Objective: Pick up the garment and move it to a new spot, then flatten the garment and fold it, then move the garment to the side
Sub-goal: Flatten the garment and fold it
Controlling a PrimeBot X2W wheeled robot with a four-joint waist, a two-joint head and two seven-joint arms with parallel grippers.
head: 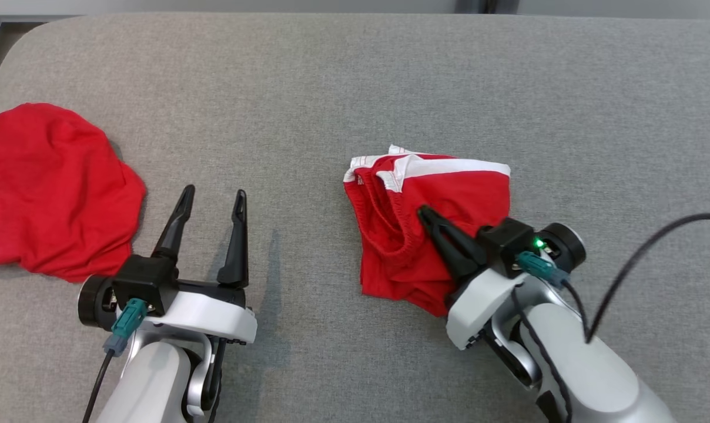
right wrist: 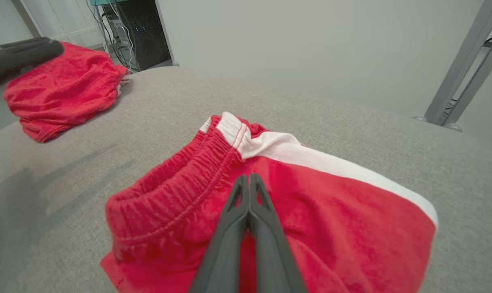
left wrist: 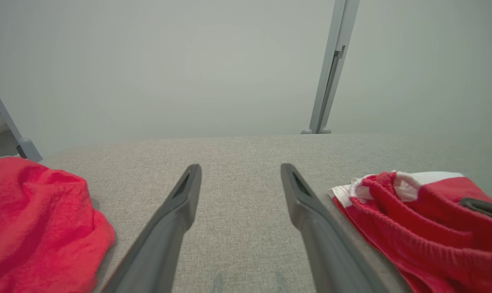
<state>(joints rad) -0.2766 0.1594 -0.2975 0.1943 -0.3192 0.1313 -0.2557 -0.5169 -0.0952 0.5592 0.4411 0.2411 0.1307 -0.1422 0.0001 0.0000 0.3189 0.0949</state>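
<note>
The garment is a pair of red shorts with a white side stripe and an elastic waistband. It lies bunched on the grey table right of centre, and I also see this garment from the left wrist. My right gripper reaches onto it from the lower right. In the right wrist view, that gripper has its fingers pressed together, pinching the garment just behind the waistband. My left gripper hovers open over bare table to the garment's left, and the left gripper has nothing between its fingers.
A second red cloth lies crumpled at the table's left edge, close to my left arm. The grey fabric table has rounded far corners. A metal post stands behind it, and a computer tower beyond the left end.
</note>
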